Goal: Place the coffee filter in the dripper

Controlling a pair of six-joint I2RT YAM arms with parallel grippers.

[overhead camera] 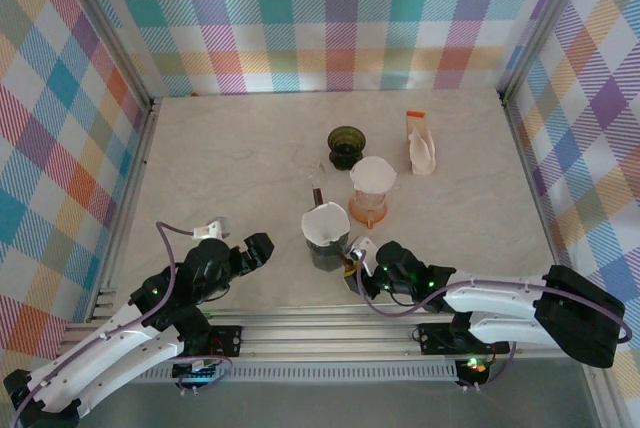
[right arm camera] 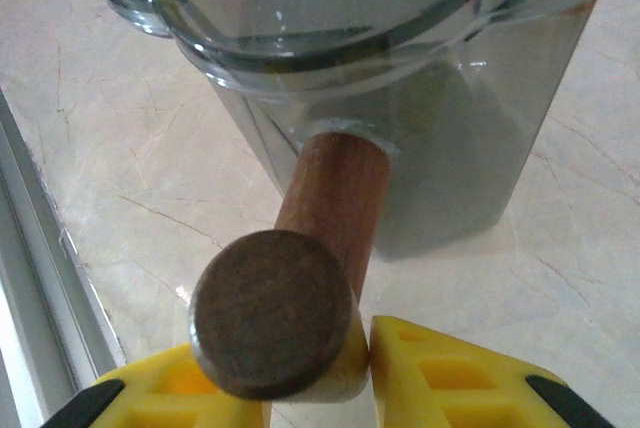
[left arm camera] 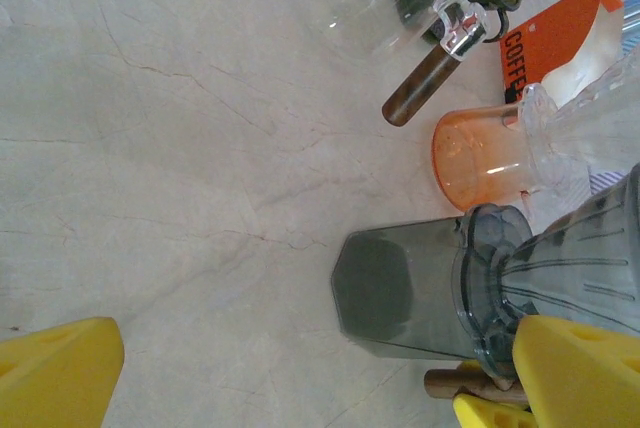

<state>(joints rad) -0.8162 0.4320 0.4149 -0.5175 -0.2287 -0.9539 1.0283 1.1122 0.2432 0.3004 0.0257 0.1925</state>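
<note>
Already, filter (overhead camera: 325, 220) is seated in grey dripper (right arm camera: 300, 38), desk's near-edge ctr. Wooden handle (right arm camera: 330, 208), axis toward near edge, is straddled by right end effector (overhead camera: 356, 275), partly closed; grip can't be told. Left end effector (overhead camera: 248, 245): wide open, empty.

The left arm (overhead camera: 110, 348) and right arm (overhead camera: 500, 303) have white shells over black joints. A lilac cable loops along each, small green lights glow, and the jaws are bright yellow.

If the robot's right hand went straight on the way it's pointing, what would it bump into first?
The right hand has the wooden handle between its fingers; pushing on, it would likely meet the grey dripper right behind it.
</note>
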